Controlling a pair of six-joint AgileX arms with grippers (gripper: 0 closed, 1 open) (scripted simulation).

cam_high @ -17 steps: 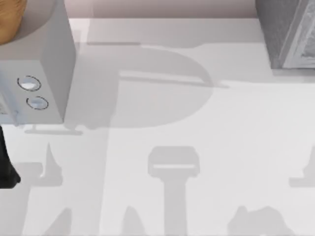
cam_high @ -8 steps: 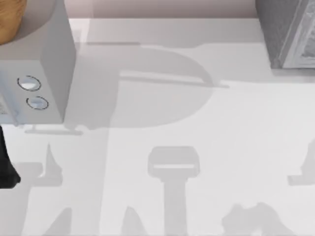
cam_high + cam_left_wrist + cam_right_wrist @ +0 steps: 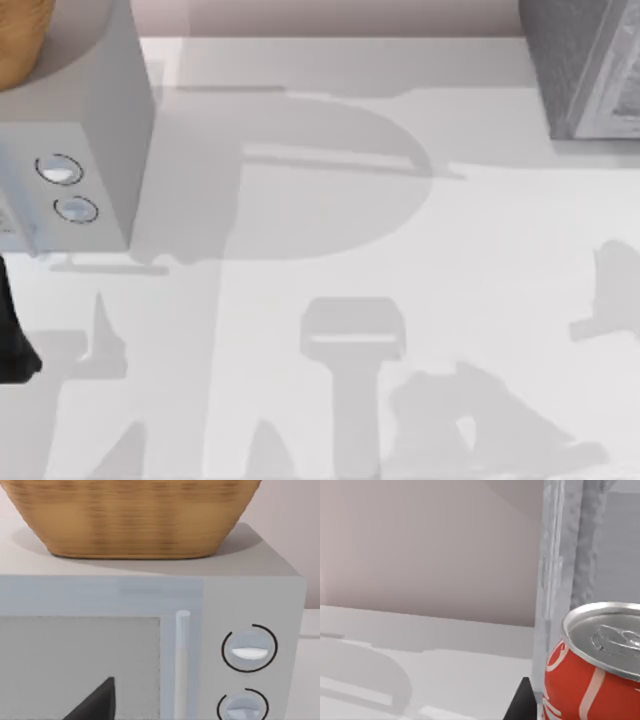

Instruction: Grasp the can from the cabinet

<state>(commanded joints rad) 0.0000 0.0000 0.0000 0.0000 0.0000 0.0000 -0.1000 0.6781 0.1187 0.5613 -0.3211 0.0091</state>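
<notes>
The can (image 3: 592,680) is red with white lettering and a silver lid, and it stands upright, very close in the right wrist view. Right behind it rises the pale edge of the cabinet (image 3: 555,580). A dark tip of my right gripper (image 3: 522,705) sits just beside the can; contact cannot be judged. From above, the cabinet (image 3: 580,65) is the dark-grey speckled box at the table's back right corner. My left arm (image 3: 10,340) is parked at the left edge, its gripper (image 3: 95,702) facing the microwave door.
A light-grey microwave (image 3: 90,150) with two round dials (image 3: 249,650) stands at the back left, with a woven basket (image 3: 135,515) on top. The white table (image 3: 330,240) carries only arm shadows across its middle and front.
The arm shadows at the table's front right have slid left and spread wider, and the one at the right edge has risen. The microwave, cabinet and left arm stay put.
</notes>
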